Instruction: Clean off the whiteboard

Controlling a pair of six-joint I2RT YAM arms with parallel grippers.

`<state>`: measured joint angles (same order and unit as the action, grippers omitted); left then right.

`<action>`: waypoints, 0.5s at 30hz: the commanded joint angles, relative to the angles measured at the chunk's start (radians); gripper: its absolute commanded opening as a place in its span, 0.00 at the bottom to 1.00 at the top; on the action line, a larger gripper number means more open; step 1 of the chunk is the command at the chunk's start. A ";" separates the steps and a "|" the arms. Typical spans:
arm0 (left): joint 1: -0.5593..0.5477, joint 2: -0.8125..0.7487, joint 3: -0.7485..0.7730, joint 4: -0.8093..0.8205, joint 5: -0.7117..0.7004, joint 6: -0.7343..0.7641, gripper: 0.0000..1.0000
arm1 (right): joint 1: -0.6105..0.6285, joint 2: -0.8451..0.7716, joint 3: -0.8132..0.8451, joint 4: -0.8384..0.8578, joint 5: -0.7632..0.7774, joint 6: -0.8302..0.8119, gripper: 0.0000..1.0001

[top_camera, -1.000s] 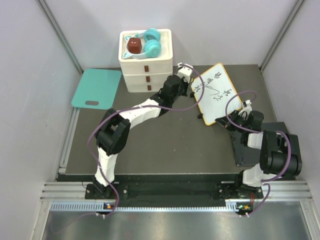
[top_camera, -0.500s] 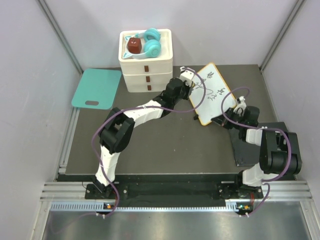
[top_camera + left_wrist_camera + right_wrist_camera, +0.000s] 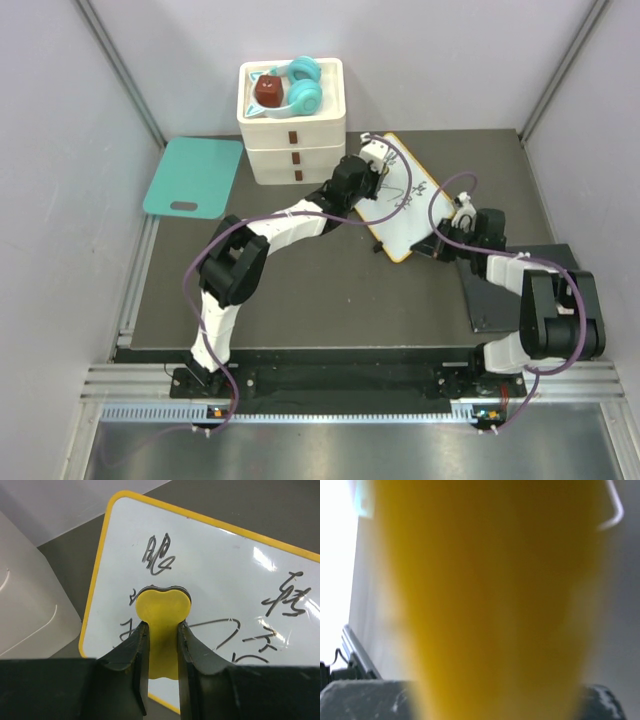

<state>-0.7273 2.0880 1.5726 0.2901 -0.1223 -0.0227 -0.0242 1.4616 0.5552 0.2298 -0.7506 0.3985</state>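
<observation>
- Yellow eraser (image 3: 161, 605) sits pinched in our left gripper (image 3: 161, 630), against the scribbled whiteboard (image 3: 215, 570).
- Our right gripper (image 3: 445, 240) clamps the whiteboard's orange rim (image 3: 485, 605) at its near edge.

One whiteboard (image 3: 412, 215), one eraser (image 3: 161, 611), one teal board (image 3: 195, 177)

Glossy whiteboard (image 3: 215, 565), matt yellow plastic eraser (image 3: 161, 605), matt dark tabletop (image 3: 330, 290)

This is looking like a robotics lab test cell: pale panel walls (image 3: 60, 200) on metal struts (image 3: 120, 70) are boxing in a dark-matted table (image 3: 330, 290). The left arm (image 3: 280, 225) and right arm (image 3: 545, 310), trailing purple cables, are sitting bolted to an aluminium rail (image 3: 350, 382) along its near edge.
</observation>
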 commanded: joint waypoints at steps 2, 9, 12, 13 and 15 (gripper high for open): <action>0.006 0.023 0.033 -0.008 -0.031 0.013 0.00 | 0.052 -0.006 -0.017 -0.307 -0.096 -0.099 0.00; 0.089 0.121 0.128 -0.098 0.088 -0.055 0.00 | 0.052 0.014 -0.009 -0.305 -0.099 -0.099 0.00; 0.097 0.184 0.223 -0.155 0.288 -0.040 0.00 | 0.050 0.016 -0.009 -0.305 -0.102 -0.101 0.00; 0.097 0.201 0.249 -0.198 0.406 -0.034 0.00 | 0.050 0.016 -0.008 -0.305 -0.104 -0.101 0.00; 0.086 0.236 0.291 -0.213 0.502 -0.040 0.00 | 0.052 0.016 -0.008 -0.305 -0.105 -0.102 0.00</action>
<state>-0.6243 2.2597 1.7615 0.1524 0.0872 -0.0536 -0.0162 1.4487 0.5720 0.1265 -0.7795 0.3809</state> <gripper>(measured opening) 0.268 0.028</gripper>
